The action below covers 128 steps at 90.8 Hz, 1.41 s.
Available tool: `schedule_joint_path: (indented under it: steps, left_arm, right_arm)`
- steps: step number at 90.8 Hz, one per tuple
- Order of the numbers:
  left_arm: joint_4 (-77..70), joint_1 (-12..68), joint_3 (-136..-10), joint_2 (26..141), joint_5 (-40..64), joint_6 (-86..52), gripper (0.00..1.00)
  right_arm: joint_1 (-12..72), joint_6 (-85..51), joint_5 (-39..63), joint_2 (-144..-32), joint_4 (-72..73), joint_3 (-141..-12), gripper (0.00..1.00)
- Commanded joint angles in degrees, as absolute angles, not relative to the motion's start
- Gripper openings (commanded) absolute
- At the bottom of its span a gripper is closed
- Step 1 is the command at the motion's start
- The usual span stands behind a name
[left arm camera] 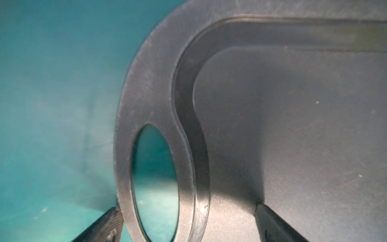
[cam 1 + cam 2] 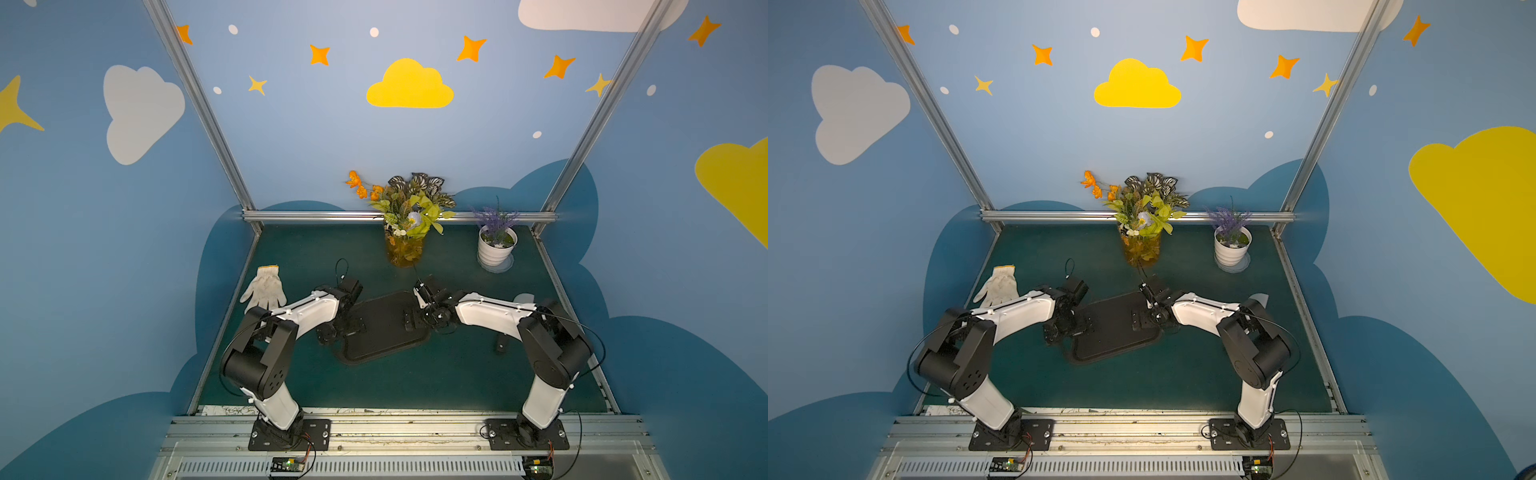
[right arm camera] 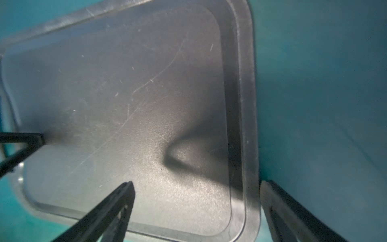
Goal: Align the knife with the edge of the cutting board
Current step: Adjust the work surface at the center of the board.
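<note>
The black cutting board (image 2: 382, 328) lies flat on the green mat in both top views, its handle slot (image 1: 155, 180) at the left end. My left gripper (image 2: 353, 326) is open low over that end; in the left wrist view one finger (image 1: 109, 224) is off the rim and the other (image 1: 270, 224) over the board. My right gripper (image 3: 196, 194) is open at the opposite end. One of its fingers (image 3: 125, 201) is over the board, the other (image 3: 270, 201) outside the rim. The knife lies right of the board, mostly hidden under my right arm: a strip of blade (image 2: 524, 297) and the black handle (image 2: 501, 344) show.
A white work glove (image 2: 264, 286) lies at the mat's left edge. A vase of flowers (image 2: 404, 245) stands behind the board and a white pot of lavender (image 2: 496, 247) at the back right. Metal rails (image 2: 399, 216) border the mat.
</note>
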<state>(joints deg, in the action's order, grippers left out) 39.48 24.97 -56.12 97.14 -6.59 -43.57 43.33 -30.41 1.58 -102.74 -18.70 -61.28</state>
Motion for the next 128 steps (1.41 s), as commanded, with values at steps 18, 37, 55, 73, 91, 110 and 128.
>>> schedule_joint_path:
  steps: [18, 37, 55, 73, 91, 110, 128]
  left_arm:
    - [36.1, 31.99, -65.07, 106.91, -4.13, -41.99, 1.0]
    - [37.26, 34.86, -71.63, 111.89, -4.0, -41.56, 1.0]
    - [37.44, 35.97, -74.52, 114.34, -3.13, -42.61, 1.0]
    - [37.44, 36.77, -73.96, 114.54, -3.13, -44.25, 1.0]
    - [37.44, 36.91, -74.87, 115.6, -3.22, -44.9, 1.0]
    - [38.35, 36.75, -78.09, 117.13, -2.38, -45.02, 1.0]
    - [39.17, 35.91, -80.72, 118.42, -2.16, -44.91, 1.0]
  right_arm:
    - [44.66, -35.84, -3.1, -95.49, -22.85, -53.85, 0.98]
    - [43.98, -37.04, -7.02, -90.84, -23.81, -49.58, 0.98]
    - [42.23, -36.27, -7.44, -89.74, -24.02, -48.13, 0.98]
    - [40.01, -34.98, -6.16, -90.05, -22.15, -47.46, 0.98]
    - [38.23, -33.61, -4.7, -91.18, -20.67, -48.23, 0.98]
    - [37.12, -32.77, -3.67, -93.79, -20.54, -51.01, 0.98]
    - [36.37, -31.44, -2.95, -96.94, -21.18, -54.38, 0.98]
